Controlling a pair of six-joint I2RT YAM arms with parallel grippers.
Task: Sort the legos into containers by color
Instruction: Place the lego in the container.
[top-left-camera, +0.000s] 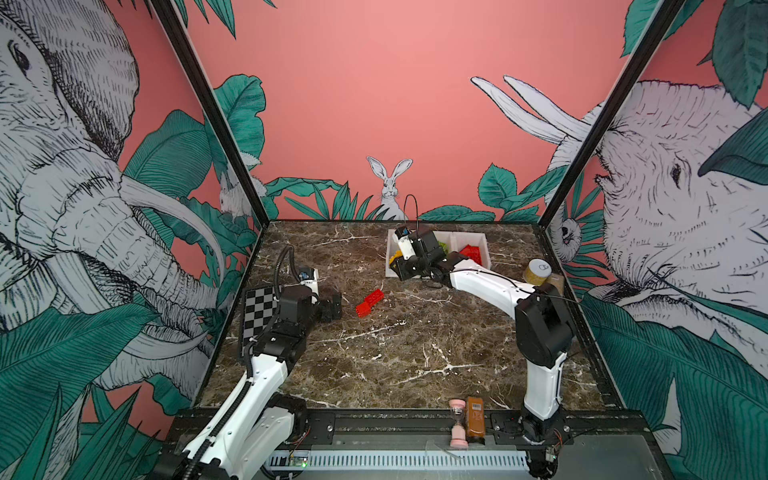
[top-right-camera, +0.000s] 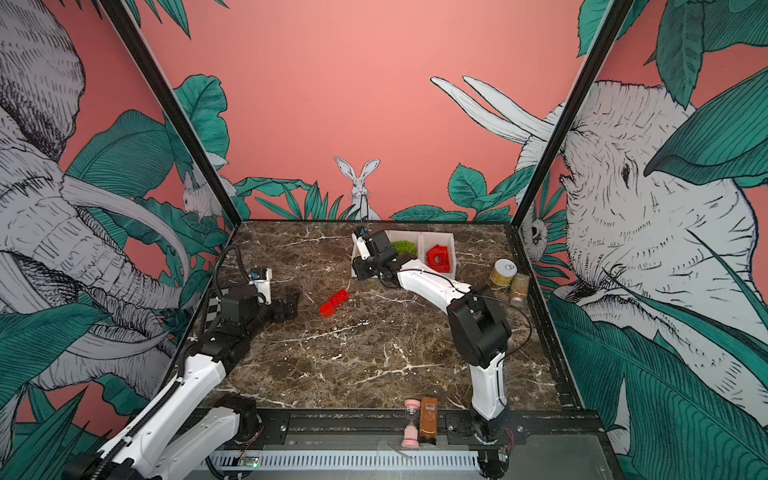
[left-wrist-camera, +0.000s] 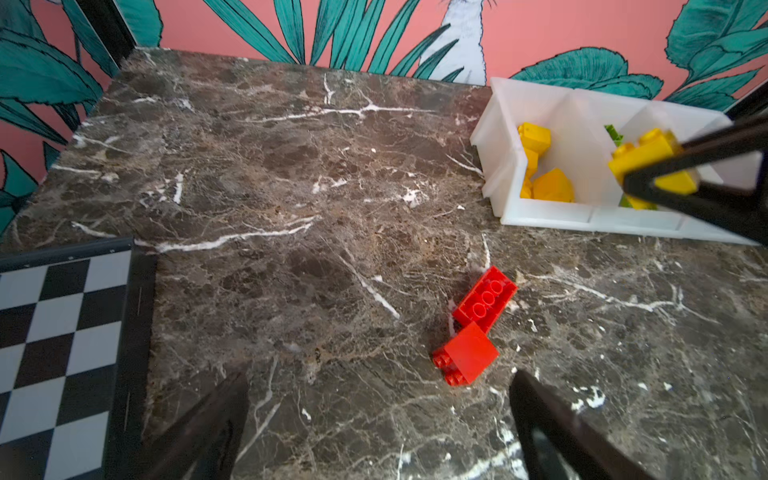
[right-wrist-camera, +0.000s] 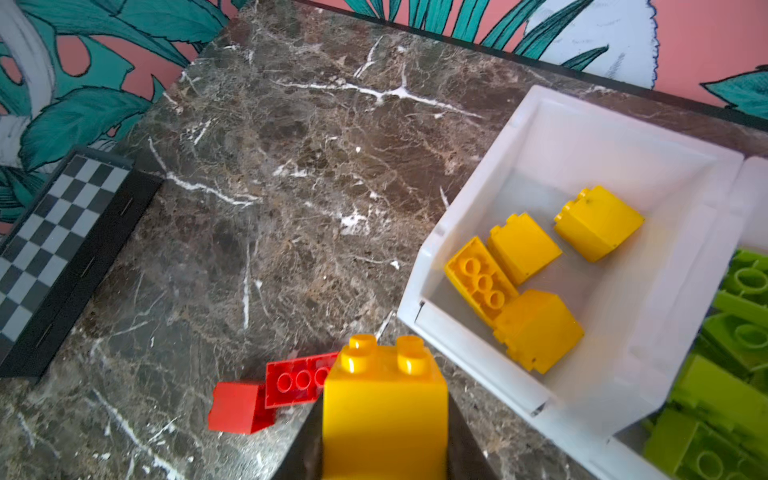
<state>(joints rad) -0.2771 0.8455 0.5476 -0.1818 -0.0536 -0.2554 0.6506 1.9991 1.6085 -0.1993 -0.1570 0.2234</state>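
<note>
You look at a polished, white-veined brown marble-look tabletop, glossy smooth moulded plastic on the yellow brick and red bricks, matt translucent white plastic bins, smooth white arm shells

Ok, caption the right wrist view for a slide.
Right gripper holds a yellow brick near the yellow-brick bin; two red bricks lie outside.

Pink walls with elephants, rabbit, green leaves; dark veined marble tabletop.

Right arm hides most of the yellow-brick container.
</note>
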